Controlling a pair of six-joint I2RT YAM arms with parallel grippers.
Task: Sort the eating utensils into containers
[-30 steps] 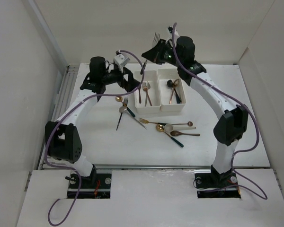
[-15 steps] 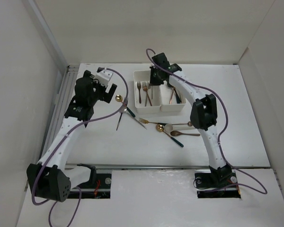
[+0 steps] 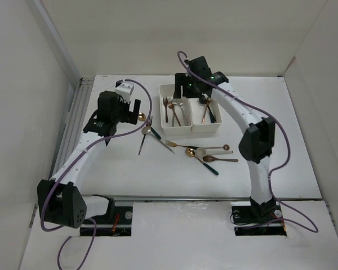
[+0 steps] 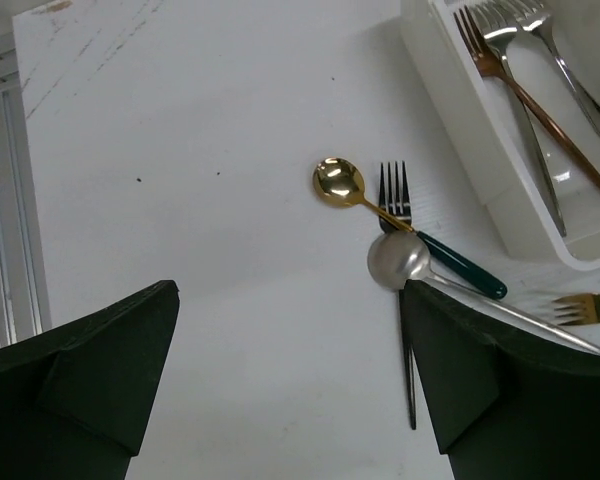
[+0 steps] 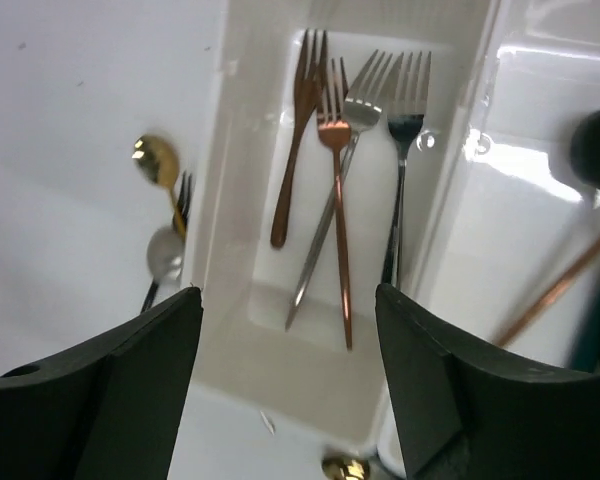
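Two joined white containers stand at the back of the table, the left bin [image 3: 164, 125] and the right bin [image 3: 215, 127]. Several forks [image 5: 338, 220] lie in the left bin [image 5: 220, 230]; spoons [image 3: 205, 109] lie in the right one. My right gripper [image 5: 288, 300] hangs open and empty over the left bin's far end. My left gripper [image 4: 288, 300] is open and empty above bare table, just left of a gold spoon [image 4: 339, 181], a black-handled fork [image 4: 395, 195] and a silver spoon [image 4: 398, 260]. In the top view it [image 3: 136, 108] sits just left of that gold spoon.
More loose utensils lie in front of the bins: a gold fork [image 3: 172, 144] and a cluster of gold, silver and copper spoons [image 3: 207, 154]. White walls enclose the table; a slotted rail [image 3: 79, 107] runs along its left edge.
My right gripper came down over the left bin, opened and let go of a silver fork, which now lies in the bin. My left arm swung away from the bins toward the gold spoon.
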